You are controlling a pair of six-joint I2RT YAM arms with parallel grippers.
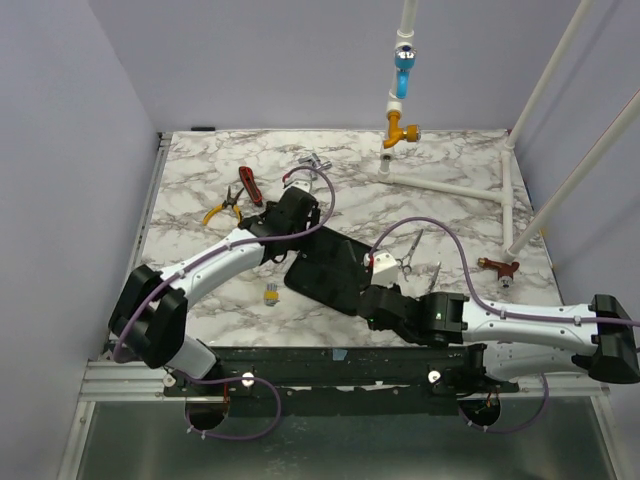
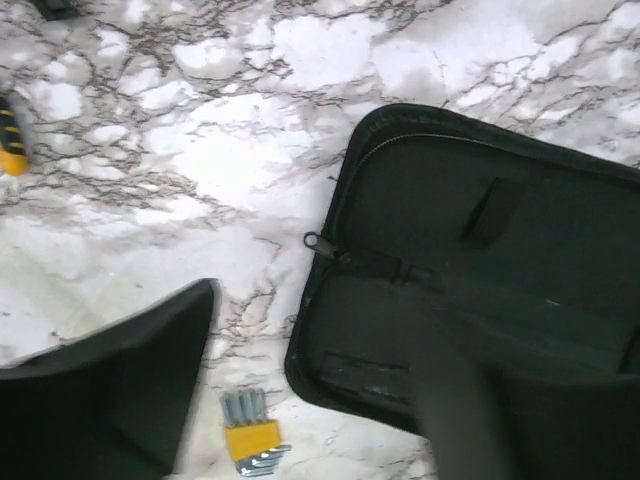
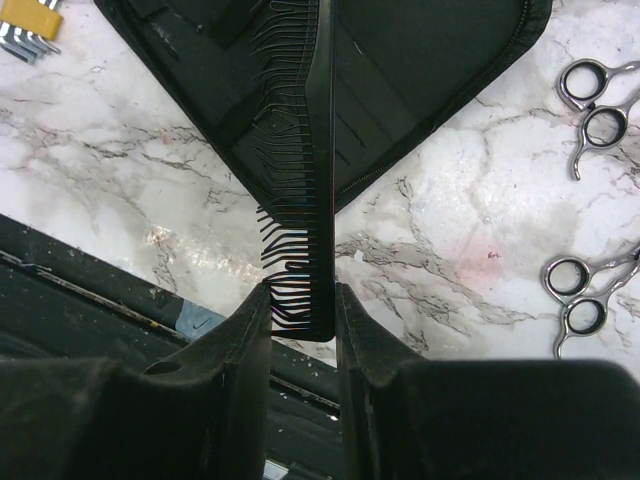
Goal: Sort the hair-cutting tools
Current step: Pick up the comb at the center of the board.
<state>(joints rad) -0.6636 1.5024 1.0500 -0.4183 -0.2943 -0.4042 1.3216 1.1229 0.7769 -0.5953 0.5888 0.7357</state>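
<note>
- Comb (image 3: pixel 322 180): one end pinched between the right gripper (image 3: pixel 303 300) fingers. It reaches over the near rim of the open black case (image 3: pixel 430 60), and the held end is near the table (image 3: pixel 450 230) front edge. Seen from the right wrist and overhead.
- Scissors (image 3: pixel 590 100), second pair (image 3: pixel 583 300): flat on bare marble right of the case, apart from it.
- Left gripper (image 2: pixel 310 300): fingers spread wide and holding nothing, above the case's zip edge, with open marble to the left.
- Red-handled tool (image 1: pixel 250 185): far left, seen from overhead, its end also from the left wrist.
</note>
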